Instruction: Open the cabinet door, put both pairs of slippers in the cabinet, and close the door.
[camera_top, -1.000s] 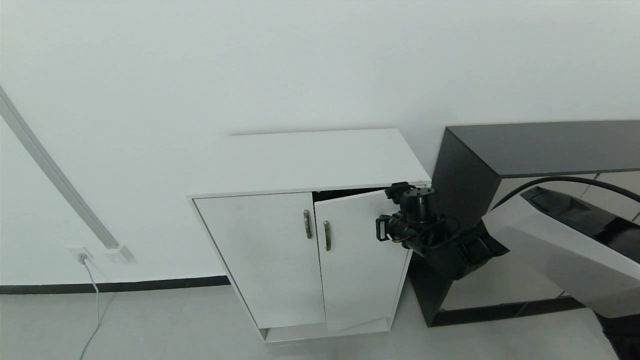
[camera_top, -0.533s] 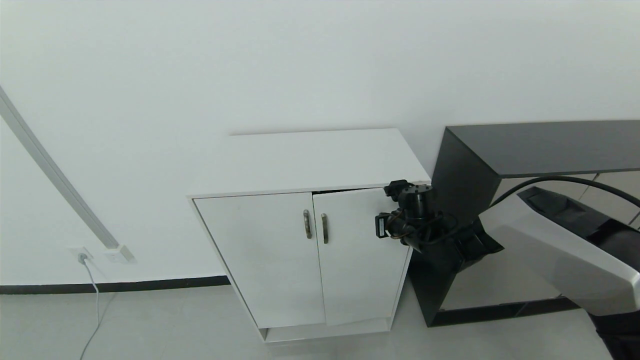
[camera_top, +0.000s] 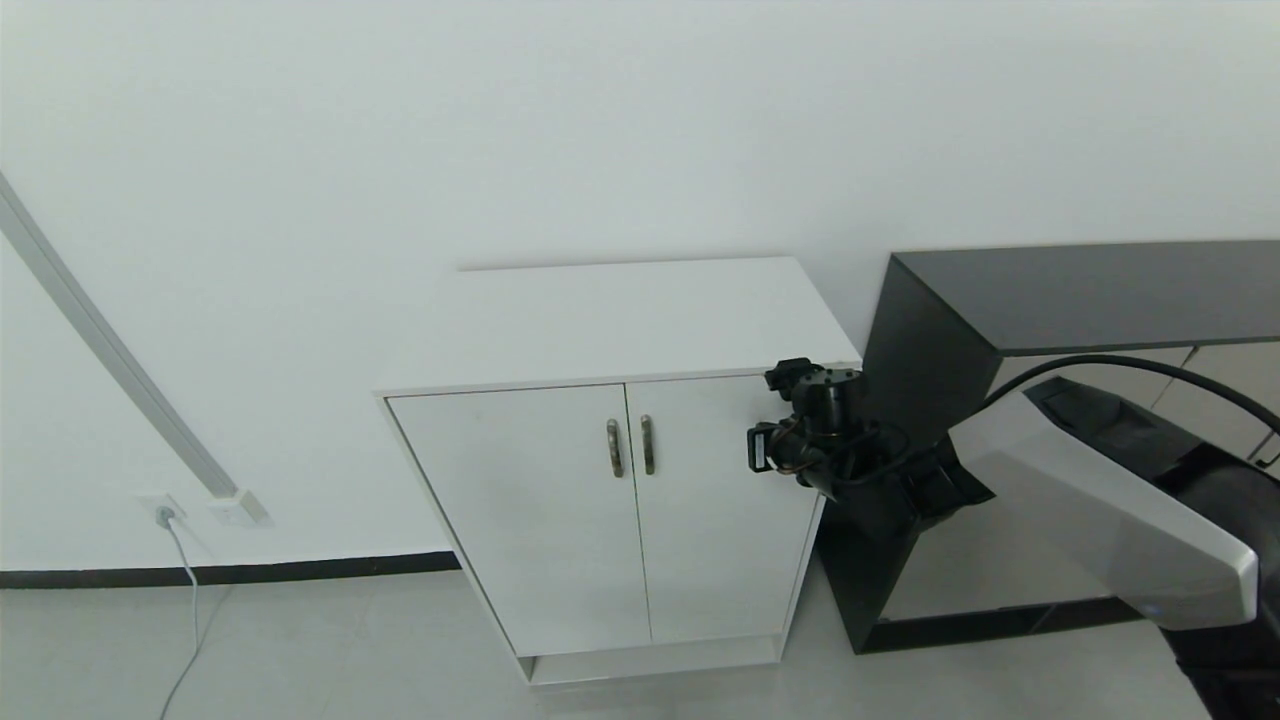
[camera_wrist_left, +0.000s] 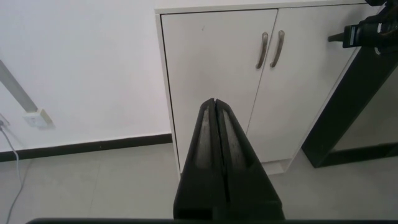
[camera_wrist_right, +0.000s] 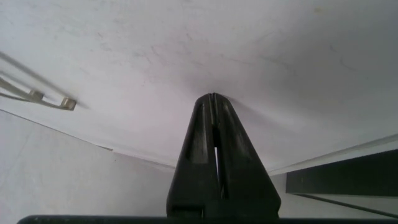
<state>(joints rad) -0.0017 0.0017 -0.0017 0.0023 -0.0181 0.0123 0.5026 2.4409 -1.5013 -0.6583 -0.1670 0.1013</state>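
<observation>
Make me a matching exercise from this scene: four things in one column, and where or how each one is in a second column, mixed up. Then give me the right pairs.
Column one
A. white two-door cabinet
B. left gripper
C. right gripper
D. white wall socket

Column two
1. shut, tip against the cabinet's front
2. low down, off to the cabinet's left
3. fully closed
4. shut, out in front of the cabinet, touching nothing

Pairs: A-3, B-4, C-1, D-2
</observation>
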